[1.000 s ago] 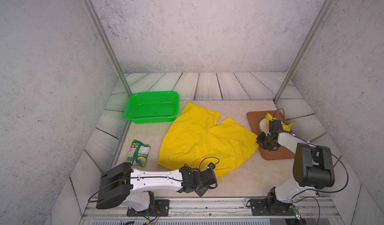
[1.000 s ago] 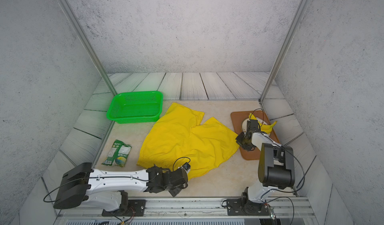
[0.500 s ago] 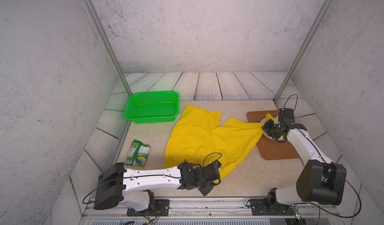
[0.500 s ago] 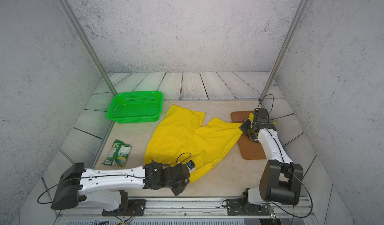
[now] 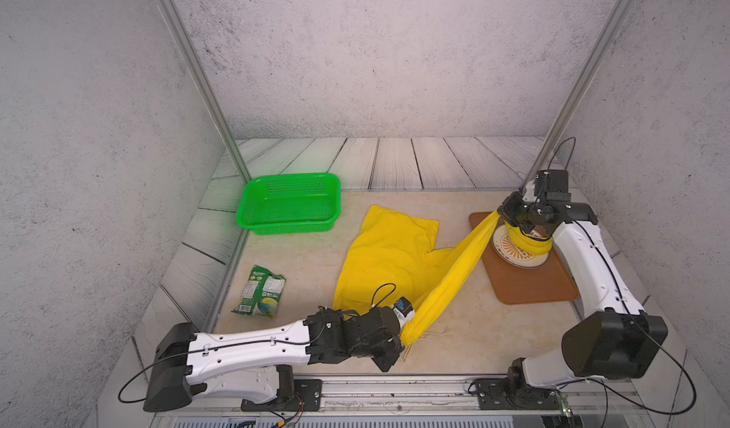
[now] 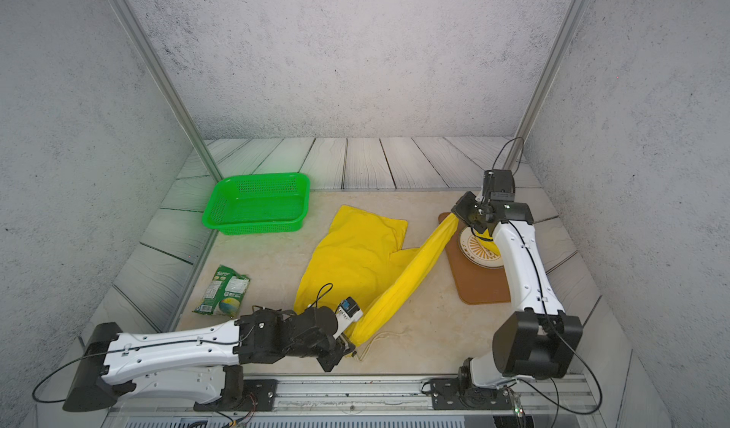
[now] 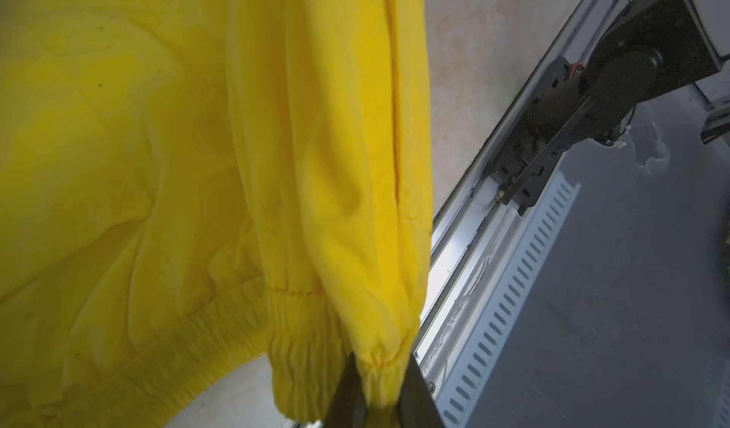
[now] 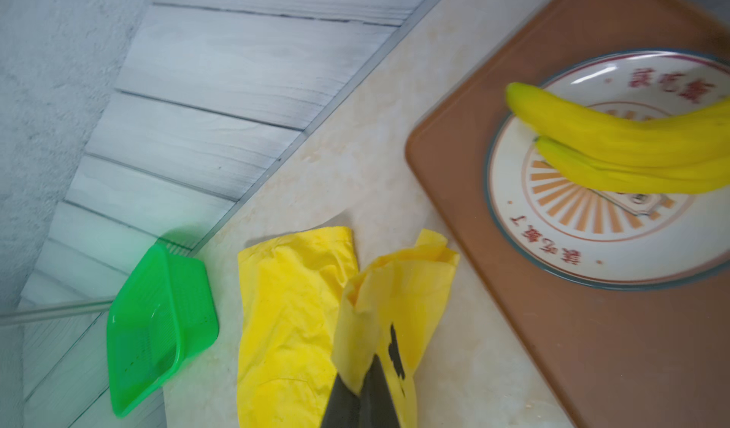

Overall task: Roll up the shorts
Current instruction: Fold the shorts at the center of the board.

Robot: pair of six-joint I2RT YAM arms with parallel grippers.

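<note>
The bright yellow shorts [image 5: 385,252] [image 6: 351,256] lie mid-table, one leg flat and the other pulled taut off the surface between my two grippers. My left gripper [image 5: 405,337] [image 6: 349,345] [image 7: 379,402] is shut on the gathered waistband near the front edge, with the whitish drawstring [image 6: 379,339] trailing beside it. My right gripper [image 5: 503,212] [image 6: 458,210] [image 8: 361,400] is shut on the leg hem by its black logo [image 8: 395,353], raised above the brown board's far left corner.
A green basket [image 5: 290,202] [image 6: 256,202] stands at the back left. A green snack bag [image 5: 260,291] [image 6: 223,289] lies at the front left. On the right, a brown board [image 5: 529,283] carries a plate [image 8: 513,216] with yellow bananas [image 8: 616,137].
My right gripper has closed on the leg hem and lifted it up and back to the right. My left gripper rose with the waistband, so that leg now stretches taut.
</note>
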